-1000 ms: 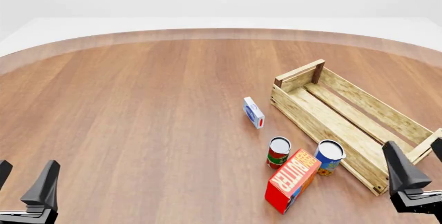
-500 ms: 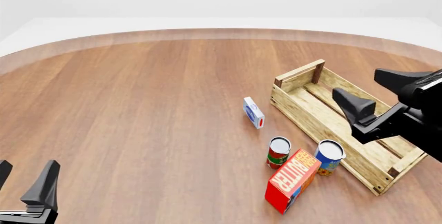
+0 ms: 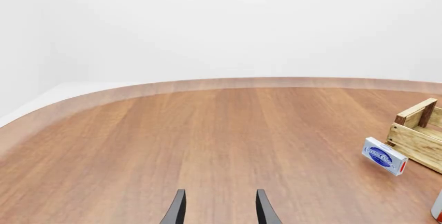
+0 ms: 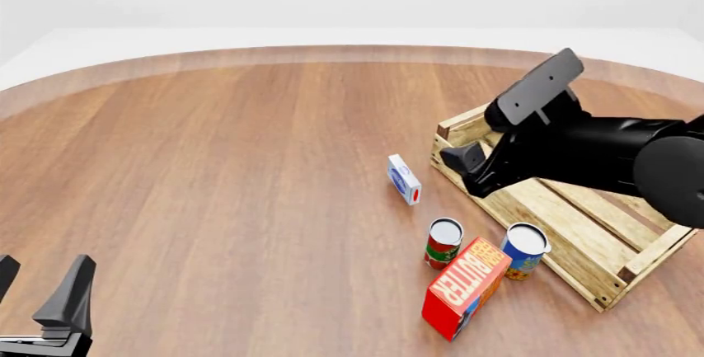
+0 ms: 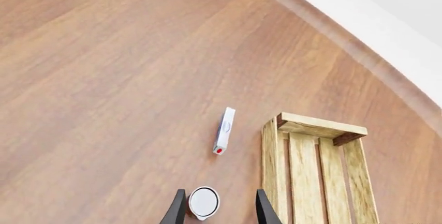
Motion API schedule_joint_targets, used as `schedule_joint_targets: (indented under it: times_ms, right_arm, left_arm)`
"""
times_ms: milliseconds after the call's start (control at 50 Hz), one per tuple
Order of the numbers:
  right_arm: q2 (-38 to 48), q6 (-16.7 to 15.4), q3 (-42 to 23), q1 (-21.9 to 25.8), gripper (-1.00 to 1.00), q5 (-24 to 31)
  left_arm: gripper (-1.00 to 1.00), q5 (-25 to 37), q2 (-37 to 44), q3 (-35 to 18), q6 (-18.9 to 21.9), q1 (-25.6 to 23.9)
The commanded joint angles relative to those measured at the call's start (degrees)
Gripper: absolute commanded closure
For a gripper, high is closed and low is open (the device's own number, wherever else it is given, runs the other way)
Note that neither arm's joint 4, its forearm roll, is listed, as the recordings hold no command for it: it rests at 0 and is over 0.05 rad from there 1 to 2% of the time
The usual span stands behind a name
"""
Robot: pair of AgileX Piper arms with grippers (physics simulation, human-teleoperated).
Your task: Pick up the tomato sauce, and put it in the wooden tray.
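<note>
Left end effector (image 4: 39, 303) sits at the near left corner of the front view, low over the tabletop (image 4: 220, 192), its two dark fingers spread with nothing between them; we see the same spread tips in the left wrist view (image 3: 219, 208). Nearest among the objects, a red-orange butter box (image 4: 466, 288) stands tilted on the tabletop. Just behind it, to its left, we find the tomato sauce (image 4: 444, 242), an upright can with a red and green label and a pale lid; a blue-labelled can (image 4: 525, 251) stands to the box's right, close against the long near wall of the wooden tray (image 4: 517, 204). The tomato sauce rests on the tabletop outside the tray, well apart from the left end effector. Farther back, a small blue and white carton (image 4: 404, 179) stands on edge, near the tray's left corner. The wooden tray runs diagonally along the right side of the scene. Right end effector (image 4: 462, 167) hangs above the tray's far left end, the dark arm reaching in from the right (its fingers are largely hidden in the front view). In the right wrist view, we see its fingertips (image 5: 219, 208) held apart, with the lid of the tomato sauce (image 5: 203, 202) framed between them far below, not gripped.
</note>
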Motion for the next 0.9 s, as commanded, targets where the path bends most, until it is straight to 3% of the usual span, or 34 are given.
schedule_joint_targets:
  times_ms: [20, 40, 100, 120, 180, 200, 240, 280, 540, 900]
  right_arm:
    - [6.13, -2.38, -1.48, -1.12, -1.0, 1.32]
    - [7.04, -0.48, -2.05, -0.5, -1.0, 1.89]
    - [7.18, -1.37, -1.13, -1.04, -1.0, 0.89]
    - [8.4, 0.42, -1.27, -0.34, -1.0, 0.97]
    - [9.01, -0.01, -0.7, 0.04, -1.0, 0.21]
    - [10.87, 2.26, -1.28, 1.41, -1.0, 0.77]
    - [11.61, 0.48, -0.28, -0.05, -1.0, -0.2]
    - [13.03, 2.21, -0.41, 0.89, -1.0, -0.02]
    - [15.98, 3.59, 1.2, -0.48, -1.0, -1.28]
    - [18.89, 3.03, 5.49, -2.97, -1.0, -5.53]
  left_arm:
    - [-1.0, 0.0, 0.0, 0.0, 0.0, 0.0]
    - [-1.0, 0.0, 0.0, 0.0, 0.0, 0.0]
    - [-1.0, 0.0, 0.0, 0.0, 0.0, 0.0]
    - [-1.0, 0.0, 0.0, 0.0, 0.0, 0.0]
    - [-1.0, 0.0, 0.0, 0.0, 0.0, 0.0]
    - [-1.0, 0.0, 0.0, 0.0, 0.0, 0.0]
    - [-1.0, 0.0, 0.0, 0.0, 0.0, 0.0]
    - [-1.0, 0.0, 0.0, 0.0, 0.0, 0.0]
    - [-1.0, 0.0, 0.0, 0.0, 0.0, 0.0]
    - [-1.0, 0.0, 0.0, 0.0, 0.0, 0.0]
